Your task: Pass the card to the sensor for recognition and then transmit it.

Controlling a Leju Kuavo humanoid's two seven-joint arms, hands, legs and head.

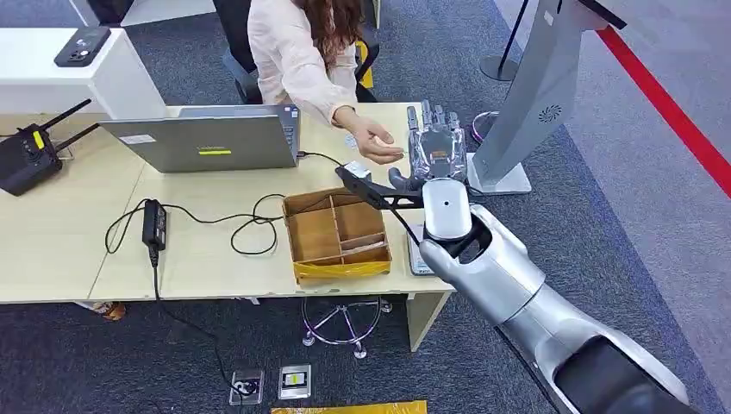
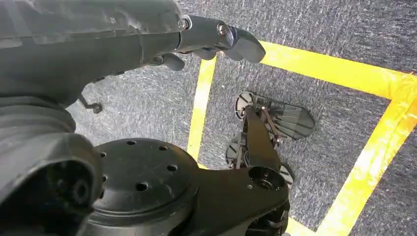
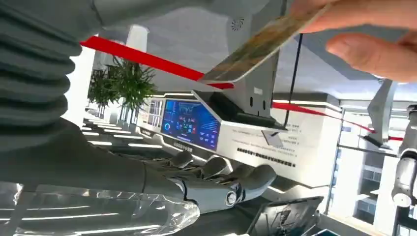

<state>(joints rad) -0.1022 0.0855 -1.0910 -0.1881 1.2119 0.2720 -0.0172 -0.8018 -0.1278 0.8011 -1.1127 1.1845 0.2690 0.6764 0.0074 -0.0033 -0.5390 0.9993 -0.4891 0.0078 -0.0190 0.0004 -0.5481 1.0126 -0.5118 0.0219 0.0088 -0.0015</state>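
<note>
A person's hand (image 1: 375, 138) reaches over the table's far right end, close to the left of my raised right hand (image 1: 437, 142). In the right wrist view the person's fingers (image 3: 373, 39) pinch a patterned card (image 3: 260, 46), which hangs above my right hand (image 3: 216, 182). That hand lies flat with its fingers stretched out and nothing in it. A flat grey device (image 1: 416, 259), perhaps the sensor, lies on the table, partly hidden under my right forearm. My left hand (image 2: 216, 42) hangs over the floor with nothing in it, fingers loosely apart.
A divided cardboard box (image 1: 336, 233) sits near the table's front edge, left of my arm. A laptop (image 1: 207, 142), a power adapter (image 1: 154, 220) with cables and a black radio unit (image 1: 26, 155) lie further left. A grey kiosk stand (image 1: 517, 112) rises right of the table.
</note>
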